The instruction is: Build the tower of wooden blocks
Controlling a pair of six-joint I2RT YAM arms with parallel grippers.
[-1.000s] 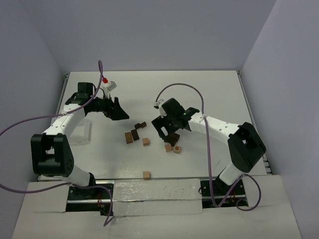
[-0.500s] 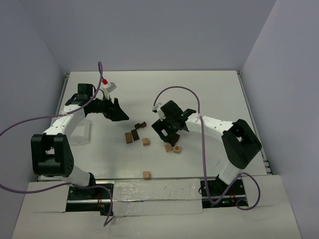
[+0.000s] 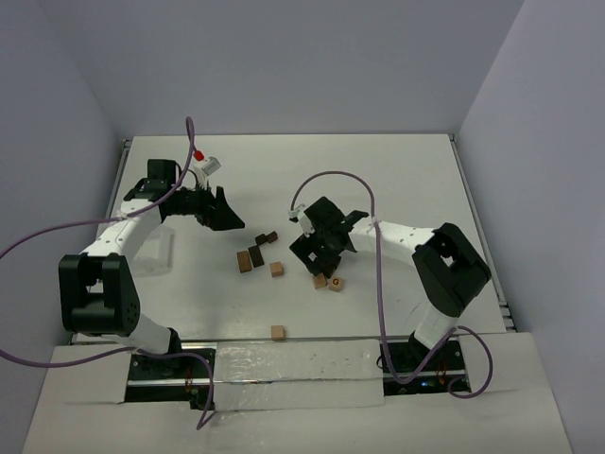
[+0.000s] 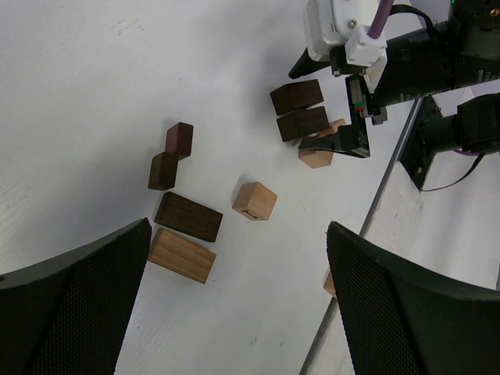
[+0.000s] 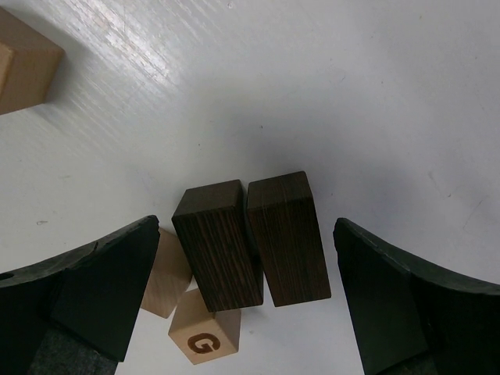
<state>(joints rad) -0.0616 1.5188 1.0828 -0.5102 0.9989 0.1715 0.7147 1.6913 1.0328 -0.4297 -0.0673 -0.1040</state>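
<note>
likely a lab: white table (image 3: 397, 170) boxed by plain walls (image 3: 284, 57).

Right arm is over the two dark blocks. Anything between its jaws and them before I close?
Yes. In the right wrist view a plain tan block sits between the right gripper's view-left finger and the dark pair, the G block beside it. The other side looks free.
</note>
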